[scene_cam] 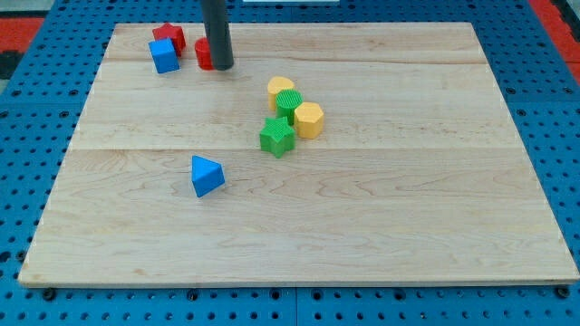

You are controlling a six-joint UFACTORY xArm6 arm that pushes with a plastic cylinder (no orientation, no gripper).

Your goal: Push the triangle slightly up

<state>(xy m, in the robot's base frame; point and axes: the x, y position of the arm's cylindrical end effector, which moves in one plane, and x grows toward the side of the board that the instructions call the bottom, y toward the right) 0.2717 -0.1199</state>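
Observation:
A blue triangle block [207, 175] lies on the wooden board [381, 226], left of the middle and toward the view's bottom. My tip [222, 67] stands near the view's top left, well above the triangle and a little to its right. It partly hides a red cylinder block [203, 53] and seems to touch it.
A red star block [169, 35] and a blue block [164, 57] sit together at the top left. Near the middle, a yellow block [281, 89], a yellow hexagon block [309, 119], a green block [288, 102] and a green star block [277, 137] are clustered.

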